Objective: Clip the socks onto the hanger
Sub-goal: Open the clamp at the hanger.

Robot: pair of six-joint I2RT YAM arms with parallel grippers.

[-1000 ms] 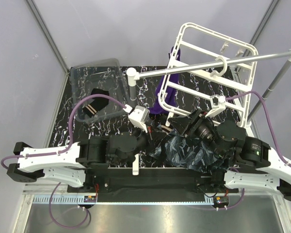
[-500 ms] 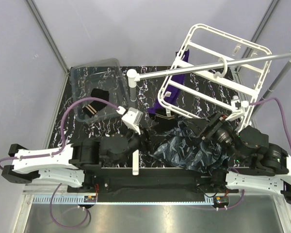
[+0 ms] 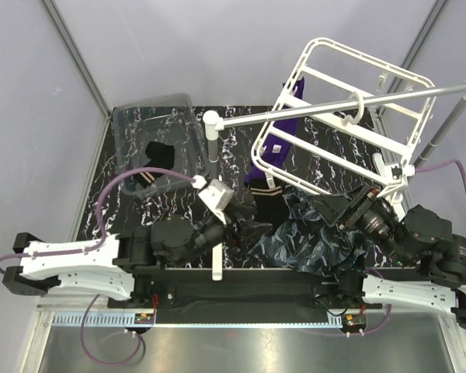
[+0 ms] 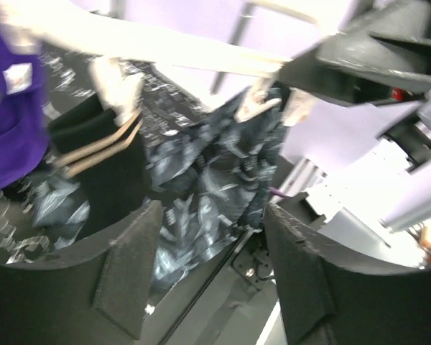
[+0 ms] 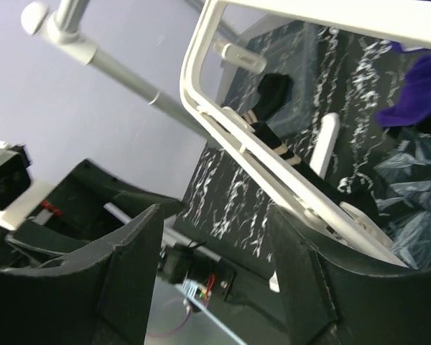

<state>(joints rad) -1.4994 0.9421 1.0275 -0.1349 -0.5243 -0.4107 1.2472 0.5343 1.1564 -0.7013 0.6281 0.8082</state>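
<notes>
The white hanger hangs tilted by its hook on the grey rod. A purple sock dangles from its left side. A black sock with tan stripes hangs from a white clip at the hanger's near corner. Something dark shows below the near edge; what it is and whether a clip holds it I cannot tell. My left gripper is open and empty, just left of these socks. My right gripper is open and empty below the hanger's rim.
A clear plastic bin at the back left holds another black striped sock. A white post carries the rod's left end, and a slanted grey leg stands at the right. A short white peg stands near the front edge.
My left gripper opened, let go of the black striped sock and drew back to the left. The right arm pulled back to the right. The hanger swung and tilted higher.
</notes>
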